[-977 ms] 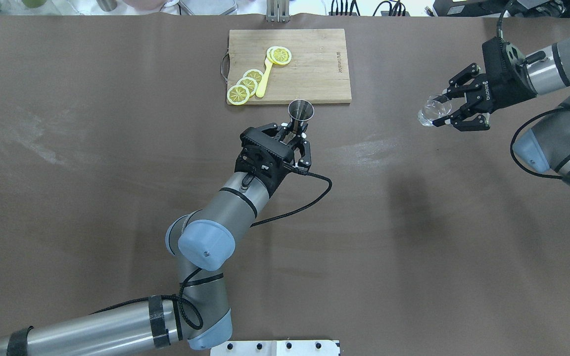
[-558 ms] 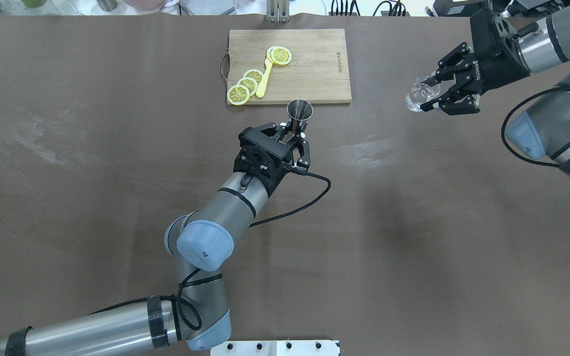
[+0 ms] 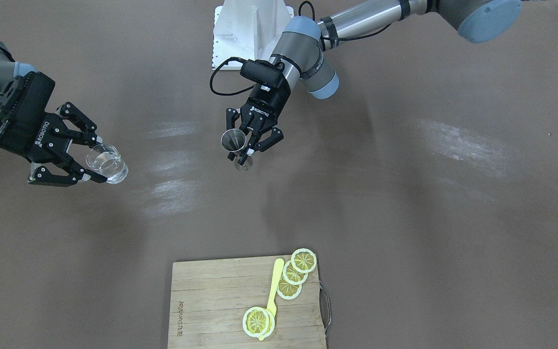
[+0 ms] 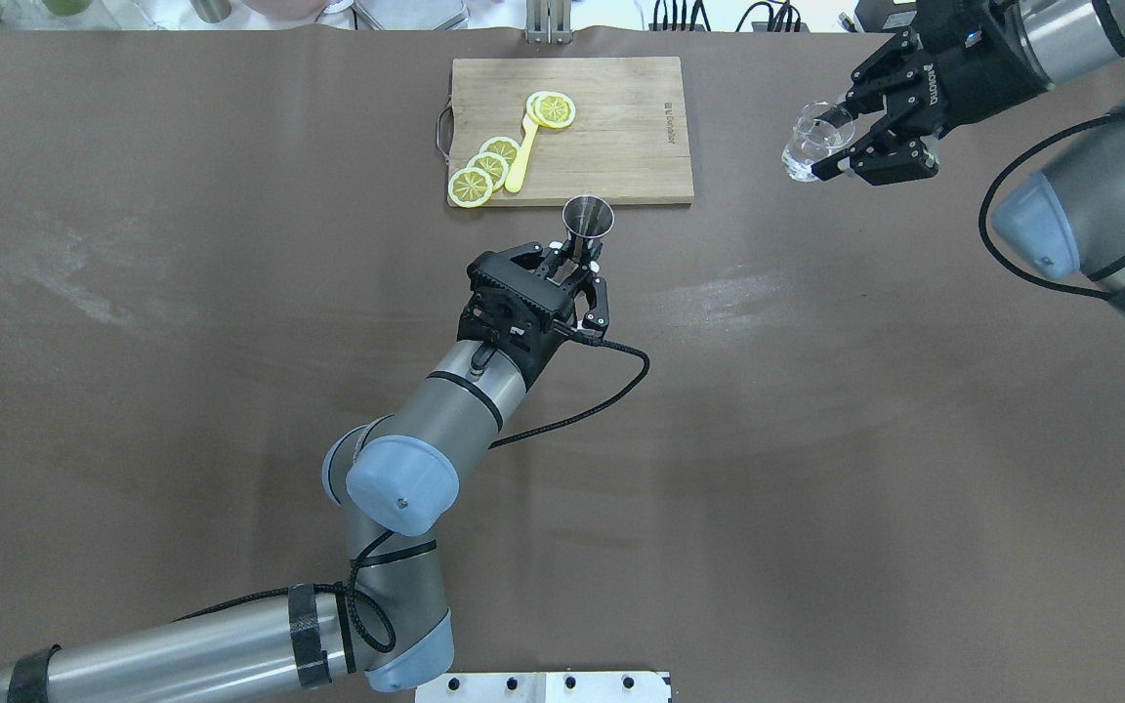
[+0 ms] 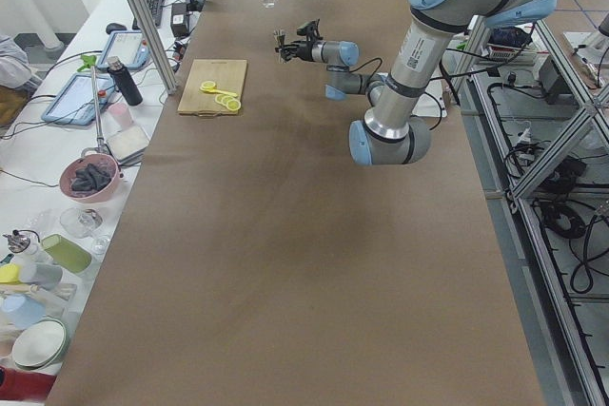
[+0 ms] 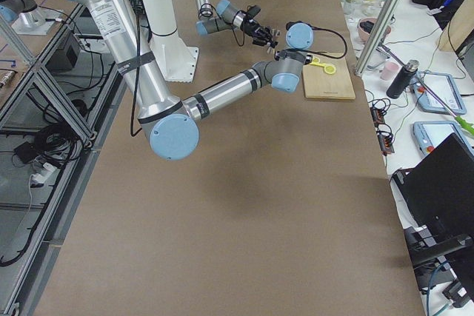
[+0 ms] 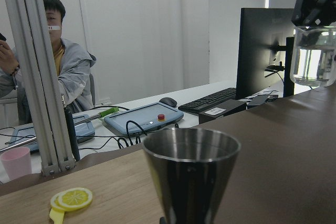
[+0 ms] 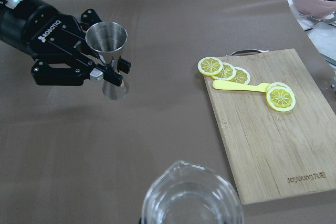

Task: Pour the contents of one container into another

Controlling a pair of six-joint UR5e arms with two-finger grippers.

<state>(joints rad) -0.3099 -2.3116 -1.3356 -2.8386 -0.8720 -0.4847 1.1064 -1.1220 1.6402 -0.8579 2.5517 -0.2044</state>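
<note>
The steel jigger (image 4: 589, 217) is held upright in the air near the front edge of the cutting board, and my left gripper (image 4: 582, 256) is shut on its narrow waist. It shows again in the front-facing view as jigger (image 3: 233, 140) and left gripper (image 3: 246, 145). Its base does not touch the table. The clear glass (image 4: 810, 151) hangs in the air at the far right, roughly upright, with my right gripper (image 4: 831, 139) shut on it. In the front-facing view the glass (image 3: 107, 164) is well apart from the jigger. The right wrist view looks past the glass rim (image 8: 191, 198) to the jigger (image 8: 106, 38).
A wooden cutting board (image 4: 611, 137) lies at the back middle, carrying lemon slices (image 4: 484, 166) and a yellow utensil (image 4: 521, 156). Brown table surface lies between the two grippers. A person, a monitor and desk clutter sit beyond the far edge.
My right gripper has carried the glass further from the robot and somewhat left in the overhead view. The left gripper and jigger have barely shifted.
</note>
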